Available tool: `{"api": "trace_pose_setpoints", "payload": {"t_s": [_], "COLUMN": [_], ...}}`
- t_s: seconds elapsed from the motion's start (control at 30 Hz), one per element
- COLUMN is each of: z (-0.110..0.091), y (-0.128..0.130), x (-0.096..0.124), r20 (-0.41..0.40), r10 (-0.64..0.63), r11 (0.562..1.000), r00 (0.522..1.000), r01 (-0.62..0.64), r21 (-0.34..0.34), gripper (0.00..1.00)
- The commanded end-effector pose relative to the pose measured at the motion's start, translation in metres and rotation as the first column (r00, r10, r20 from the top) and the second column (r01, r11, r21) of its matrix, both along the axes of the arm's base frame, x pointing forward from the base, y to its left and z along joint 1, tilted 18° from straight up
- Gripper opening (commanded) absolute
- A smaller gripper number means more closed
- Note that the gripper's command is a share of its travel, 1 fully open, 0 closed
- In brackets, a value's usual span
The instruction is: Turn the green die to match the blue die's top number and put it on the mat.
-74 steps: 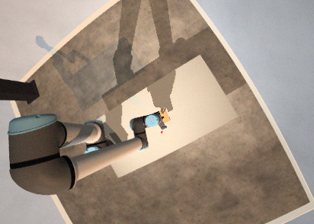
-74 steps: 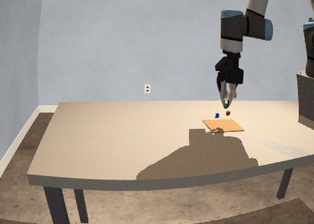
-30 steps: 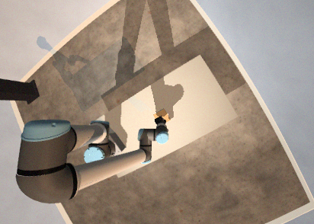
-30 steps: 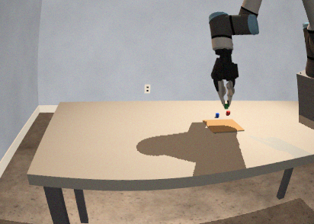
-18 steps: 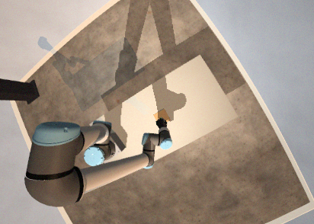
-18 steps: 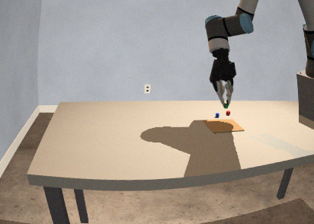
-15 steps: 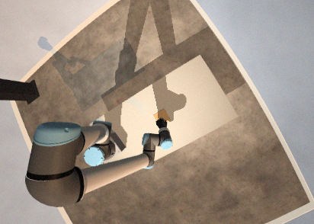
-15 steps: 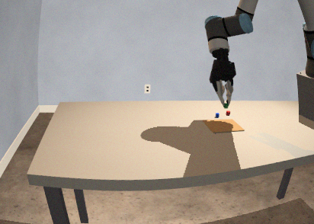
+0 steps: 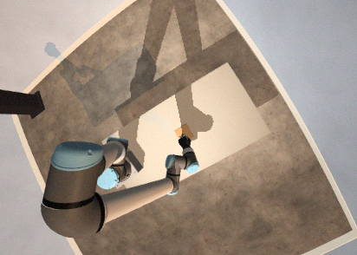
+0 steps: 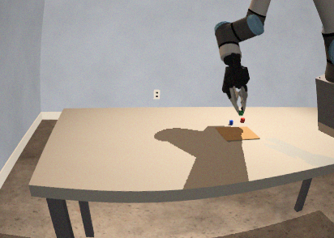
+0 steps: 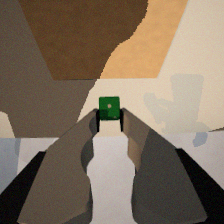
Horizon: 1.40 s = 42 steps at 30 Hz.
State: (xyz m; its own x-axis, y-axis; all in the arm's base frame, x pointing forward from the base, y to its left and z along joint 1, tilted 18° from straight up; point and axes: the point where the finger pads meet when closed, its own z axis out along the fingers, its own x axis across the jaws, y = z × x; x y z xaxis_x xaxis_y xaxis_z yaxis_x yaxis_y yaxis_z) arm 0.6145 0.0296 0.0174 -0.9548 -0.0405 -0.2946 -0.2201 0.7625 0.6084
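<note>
— Where do we have the green die [image 11: 109, 108] right now?

— We have it pinched between the two fingertips of the gripper [image 10: 240, 108], closed on its sides and carrying it in the air above the table [image 10: 101, 157]. In the wrist view the face turned toward the camera shows a single pale pip; which number faces up we cannot tell.

— And what lies under it?

— The tan mat [image 10: 237, 133], flat on the table. In the exterior view the die [image 10: 241, 112] hangs above the mat's far edge, not touching it. From the wrist we see the mat [image 11: 135, 55] spread beyond the die, most of it darkened by the arm's shadow, one corner lit. In the top view the mat [image 9: 184, 129] is a small orange patch just beyond the gripper [image 9: 184, 139].

— What else sits close by?

— The blue die [image 10: 231, 122] and the red die [image 10: 242, 120], both resting on the table just behind the mat's far edge, the red one almost straight below the gripper and the blue one just beside it. They look apart from each other and from the mat; their top numbers are too small for us to read.

— Anything in the way?

— Between the held die and the mat we see only open air. The arm's shadow [image 10: 211, 153] lies across the table and over part of the mat. A white wall outlet [image 10: 156, 94] is well behind, and the robot's pedestal [image 10: 325, 104] stands at the table's right end.
</note>
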Motion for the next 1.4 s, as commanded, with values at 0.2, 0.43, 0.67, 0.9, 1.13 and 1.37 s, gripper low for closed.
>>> {"api": "trace_pose_setpoints", "payload": {"t_s": [0.2,0.43,0.67,0.9,1.13,1.37], "z": [0.0016,0.0018,0.0018,0.0017,-0.0004,-0.0062], "y": [-0.0026,-0.0029,-0.0029,-0.0028,-0.0027,-0.0024], "x": [0.0018,0.002,0.002,0.002,0.0027,0.0045], "r20": [0.004,0.005,0.005,0.005,0.005,0.005], "r10": [0.035,0.036,0.036,0.036,0.036,0.036], "r11": [0.991,0.99,0.99,0.99,0.99,0.99], "r00": [0.999,0.999,0.999,0.999,0.999,0.999], "r01": [-0.035,-0.036,-0.036,-0.036,-0.036,-0.036], "r21": [0.132,0.138,0.138,0.138,0.138,0.138], "gripper": [0.0,0.0,0.0,0.0,0.0,0.0]}}
